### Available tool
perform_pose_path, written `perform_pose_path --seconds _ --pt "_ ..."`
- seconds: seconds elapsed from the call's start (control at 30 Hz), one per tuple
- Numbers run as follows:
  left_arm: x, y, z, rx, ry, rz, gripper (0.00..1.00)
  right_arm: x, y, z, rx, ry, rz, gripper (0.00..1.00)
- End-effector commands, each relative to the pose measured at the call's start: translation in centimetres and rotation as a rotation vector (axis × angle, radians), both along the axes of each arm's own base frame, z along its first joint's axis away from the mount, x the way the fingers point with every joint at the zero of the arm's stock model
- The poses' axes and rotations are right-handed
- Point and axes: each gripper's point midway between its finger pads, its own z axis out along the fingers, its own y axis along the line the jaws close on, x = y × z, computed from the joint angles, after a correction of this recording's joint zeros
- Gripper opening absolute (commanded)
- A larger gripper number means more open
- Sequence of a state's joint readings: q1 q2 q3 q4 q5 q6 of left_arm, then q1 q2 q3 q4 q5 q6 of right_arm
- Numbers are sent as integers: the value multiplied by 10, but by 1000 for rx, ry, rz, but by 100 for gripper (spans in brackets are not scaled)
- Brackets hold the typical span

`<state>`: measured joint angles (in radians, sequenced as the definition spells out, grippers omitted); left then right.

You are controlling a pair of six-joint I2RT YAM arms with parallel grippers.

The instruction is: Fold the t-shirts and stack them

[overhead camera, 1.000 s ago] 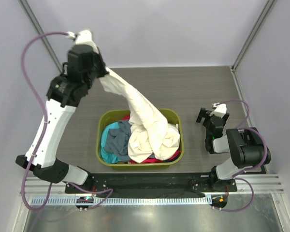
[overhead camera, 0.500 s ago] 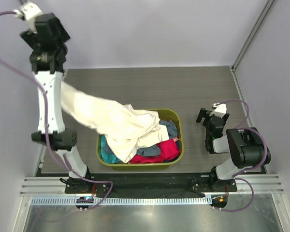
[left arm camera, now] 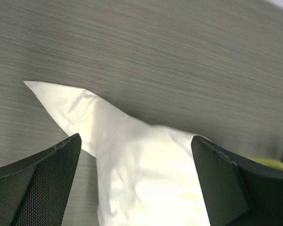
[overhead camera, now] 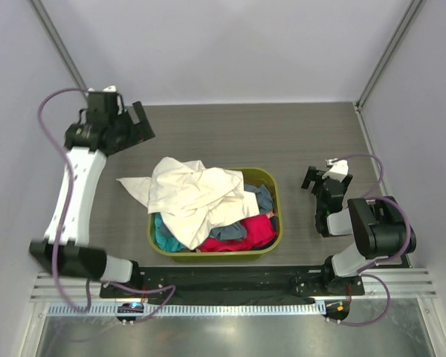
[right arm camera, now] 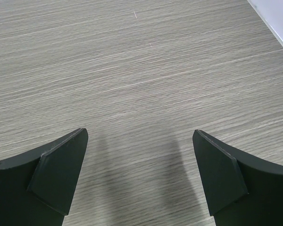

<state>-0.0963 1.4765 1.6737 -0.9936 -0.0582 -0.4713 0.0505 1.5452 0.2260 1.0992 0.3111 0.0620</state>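
Note:
The cream t-shirt (overhead camera: 195, 193) lies crumpled over the left half of the olive-green basket (overhead camera: 276, 217), one corner spilling onto the table at the left. Under it in the basket show a red-pink t-shirt (overhead camera: 254, 232), a teal one (overhead camera: 162, 235) and a grey-blue one (overhead camera: 262, 198). My left gripper (overhead camera: 141, 123) hangs open above the table, up and left of the basket, holding nothing. In the left wrist view the cream t-shirt (left arm camera: 132, 165) lies below the open left gripper (left arm camera: 136, 140). My right gripper (overhead camera: 317, 178) rests open to the right of the basket, over bare table (right arm camera: 141, 70).
The grey wood-grain table (overhead camera: 230, 134) is bounded by pale walls at the back and both sides. Metal frame posts (overhead camera: 386, 52) rise at the back corners. The arm bases and a rail (overhead camera: 230, 282) run along the near edge.
My left gripper opened and let go of the cream t-shirt, which dropped onto the basket and table. The left arm swung high to the left, then came down. The right arm stayed still.

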Motion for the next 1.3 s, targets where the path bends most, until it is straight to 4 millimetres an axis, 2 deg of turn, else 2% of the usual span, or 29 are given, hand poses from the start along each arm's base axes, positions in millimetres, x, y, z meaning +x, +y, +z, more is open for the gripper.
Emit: perform_pose_path --seconds 0.0,0.03,0.07,0.1,0.13,0.2,0.23,0.43,0.47,0.53,0.57,0.63,0.67,0.73,0.77,0.8,0.83,0.9,0.93,0.97,1.07,1.1,1.13,1.23,1.27 --pt "-40 -34 7 -160 -55 -172 100 10 0 26 6 -102 -8 100" --pt "-46 -39 2 -183 -51 -199 100 10 0 26 5 -102 -8 100" --pt "-52 -54 1 -240 -57 -275 100 10 0 26 6 -102 -7 100" --pt "-60 -58 -17 -258 -20 -288 100 10 0 26 4 -100 -8 100" --pt "-63 -60 -18 -269 -29 -301 100 10 0 26 6 -102 -8 100" --pt "-65 -64 -30 -291 -16 -313 100 10 0 26 6 -102 -8 100" --pt "-69 -66 -44 -303 17 -318 100 10 0 25 6 -99 -8 100" --pt "-66 -76 -72 -313 50 -324 100 10 0 26 6 -102 -8 100" --pt "-63 -76 -75 -307 53 -321 98 10 0 26 6 -102 -8 100" --pt "-59 -74 -76 -295 51 -299 83 10 0 25 6 -99 -7 100" --pt "-56 -72 -70 -289 31 -290 69 10 0 26 4 -100 -6 100" --pt "-50 -66 -59 -260 -7 -255 56 10 0 26 6 -101 -8 100" --pt "-45 -61 -47 -242 -39 -236 32 10 0 26 6 -102 -7 100" --pt "-40 -53 -27 -207 -95 -199 5 10 0 26 4 -100 -6 100" --pt "-37 -43 -21 -170 -110 -154 0 10 0 26 6 -102 -8 100" --pt "-32 -39 0 -154 -157 -135 0 11 0 27 5 -104 -6 100" --pt "-31 -34 5 -139 -158 -116 0 11 0 27 6 -104 -7 100" --pt "-22 -28 30 -114 -209 -91 10 10 0 25 6 -99 -7 100" --pt "-21 -23 37 -101 -215 -77 10 10 0 26 5 -102 -8 100" --pt "-19 -17 44 -89 -224 -50 5 10 0 26 4 -102 -8 100" --pt "-11 44 72 5 -295 208 0 10 0 26 6 -101 -8 100" --pt "-8 58 78 -25 -320 286 0 10 0 26 6 -102 -7 100" --pt "-5 103 81 -56 -353 412 0 10 0 26 6 -101 -8 100" --pt "-1 154 77 -261 -374 565 0 10 0 26 5 -102 -6 100" --pt "2 166 66 -294 -350 606 0 11 0 27 6 -104 -7 100"
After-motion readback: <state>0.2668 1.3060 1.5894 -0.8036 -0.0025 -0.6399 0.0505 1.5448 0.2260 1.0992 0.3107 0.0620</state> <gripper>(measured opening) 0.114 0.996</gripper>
